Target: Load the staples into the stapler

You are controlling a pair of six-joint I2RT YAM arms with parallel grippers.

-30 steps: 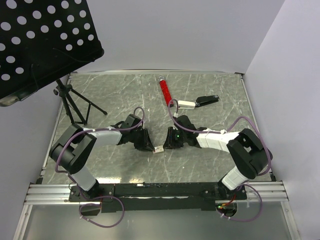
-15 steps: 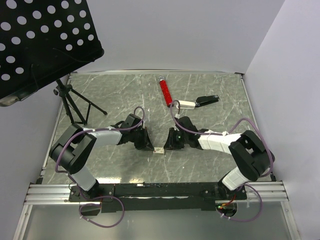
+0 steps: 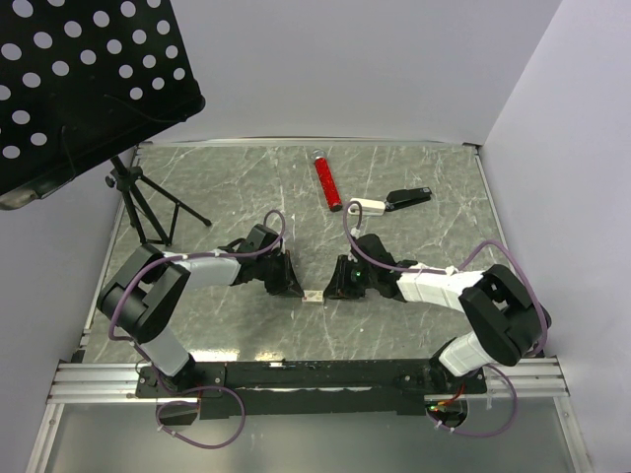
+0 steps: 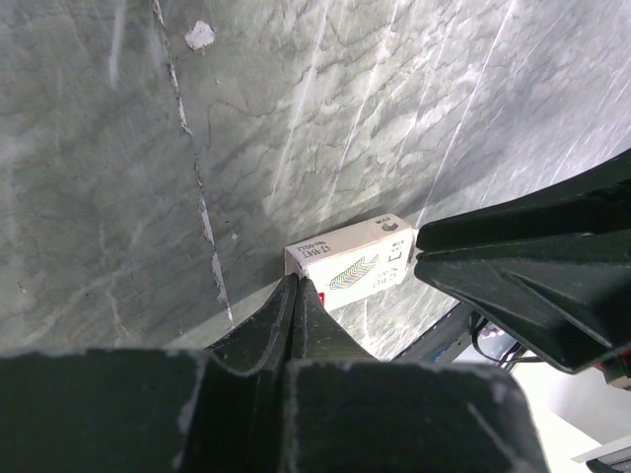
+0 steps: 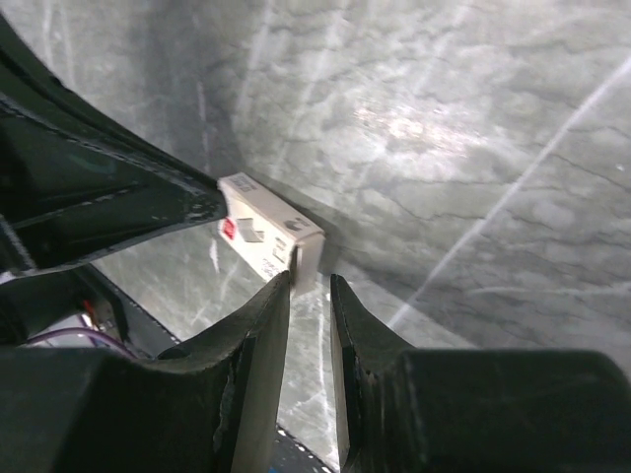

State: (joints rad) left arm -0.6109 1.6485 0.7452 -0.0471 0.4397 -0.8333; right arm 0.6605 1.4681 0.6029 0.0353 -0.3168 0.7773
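Though nothing is in its grip, the left gripper (image 4: 296, 283) is pinched fully shut, its tip touching the nine o'clock end of the small beige box (image 4: 350, 261). The right gripper (image 5: 311, 286), jaws narrowly parted, noses the three o'clock end, gripping nothing. Farther off toward one o'clock lies the stapler (image 3: 407, 198), and the red tube (image 3: 327, 181) sits at twelve. The staples I cannot make out.
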